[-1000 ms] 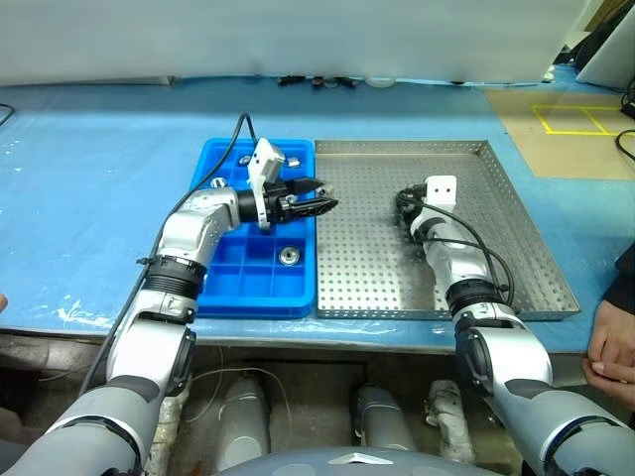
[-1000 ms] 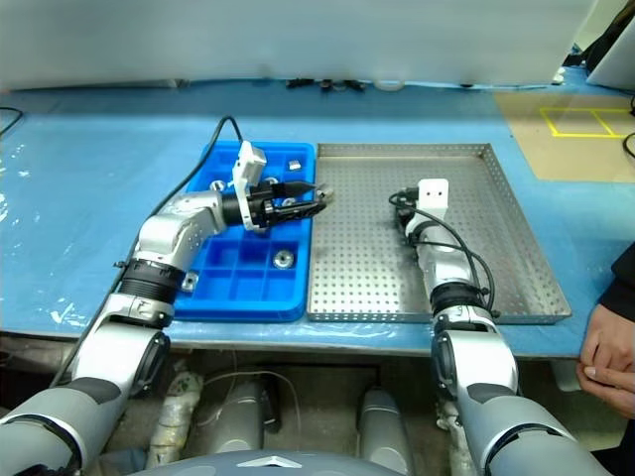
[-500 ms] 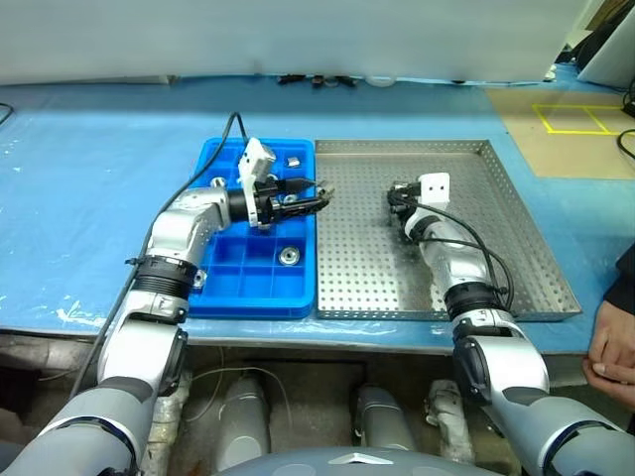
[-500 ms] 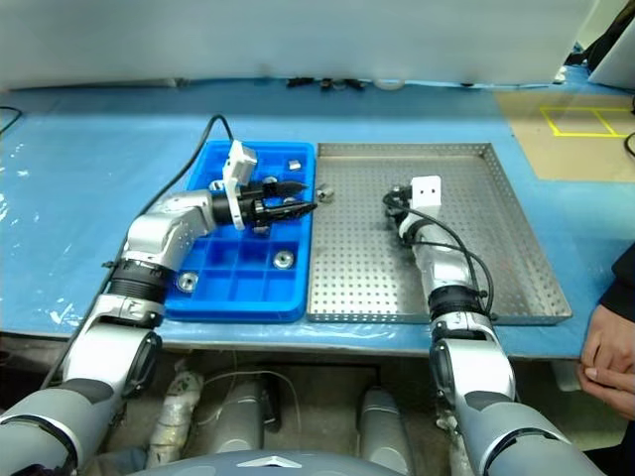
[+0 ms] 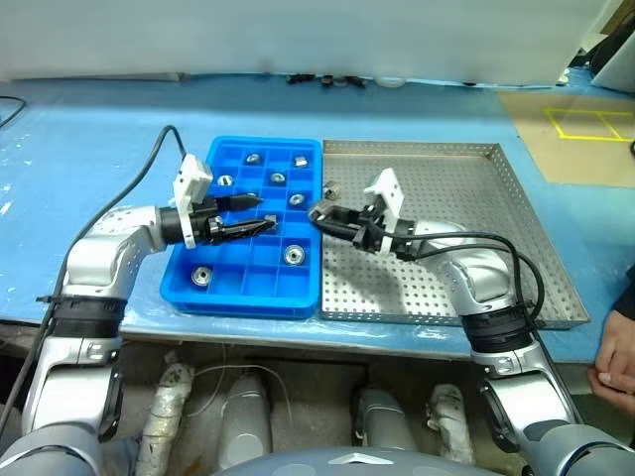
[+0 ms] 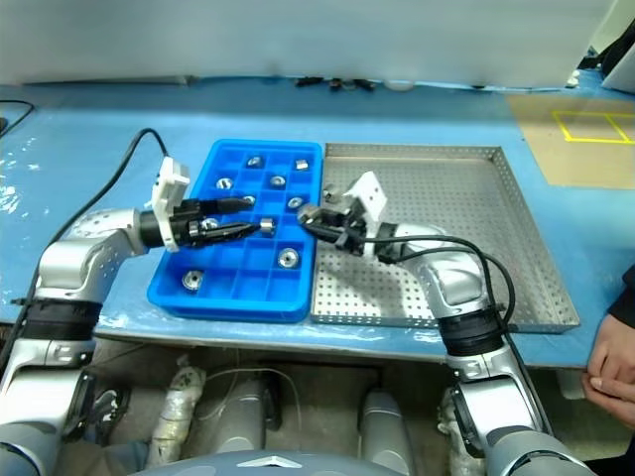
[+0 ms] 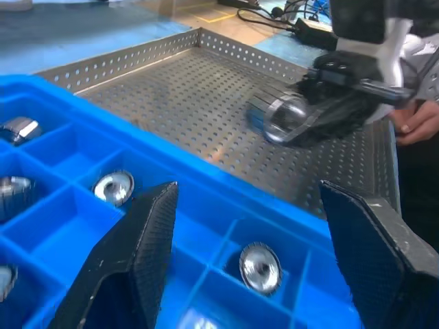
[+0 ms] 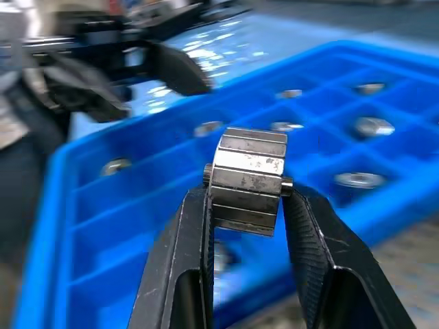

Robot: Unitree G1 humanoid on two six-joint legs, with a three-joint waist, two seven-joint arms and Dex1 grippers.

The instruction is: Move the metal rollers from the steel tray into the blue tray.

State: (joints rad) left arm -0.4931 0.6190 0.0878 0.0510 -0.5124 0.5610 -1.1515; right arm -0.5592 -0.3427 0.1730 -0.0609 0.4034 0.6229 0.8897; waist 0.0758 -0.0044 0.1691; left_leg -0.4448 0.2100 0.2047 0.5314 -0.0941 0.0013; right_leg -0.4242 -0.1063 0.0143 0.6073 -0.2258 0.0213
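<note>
right gripper (image 8: pixel 248 205) pinching metal roller (image 8: pixel 248 179), blue tray (image 5: pixel 298 290) just past its tips; left gripper (image 5: pixel 260 212) fingers spread, empty, over same tray; steel tray (image 5: pixel 516 228) behind right gripper

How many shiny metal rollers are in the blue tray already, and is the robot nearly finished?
About ten shiny silver metal rollers already sit in the bright blue compartment tray. The right pincer is shut on another silver roller near that tray's edge. One small roller seems left in the grey perforated steel tray, so nearly finished.
</note>
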